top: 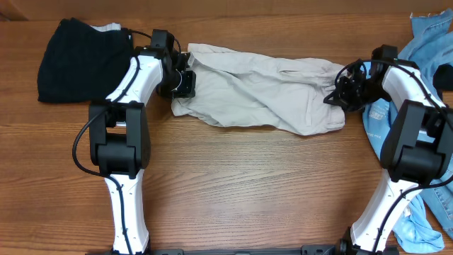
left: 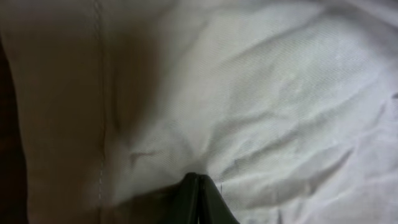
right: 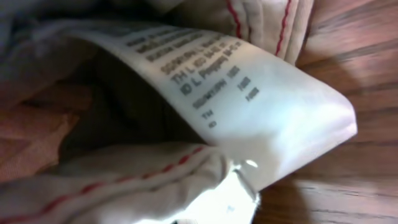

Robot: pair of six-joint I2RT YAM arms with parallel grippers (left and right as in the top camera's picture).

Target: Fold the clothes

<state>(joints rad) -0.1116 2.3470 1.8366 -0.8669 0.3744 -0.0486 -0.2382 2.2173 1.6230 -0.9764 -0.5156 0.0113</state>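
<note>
The clothes, a pair of pale beige shorts (top: 262,95), lie crumpled in a long strip across the far middle of the table. My left gripper (top: 182,85) sits at their left end. In the left wrist view its dark fingertips (left: 199,179) are pressed together with the creased beige cloth (left: 280,93) bunched round them. My right gripper (top: 337,96) is at the shorts' right end. In the right wrist view a white care label (right: 249,99) and a red-stitched seam (right: 124,180) fill the frame, and the cloth hides the fingers.
A black folded garment (top: 81,60) lies at the back left, just behind the left arm. Blue denim and light-blue garments (top: 432,42) are piled along the right edge, round the right arm's base. Bare wooden table (top: 248,184) stretches in front of the shorts.
</note>
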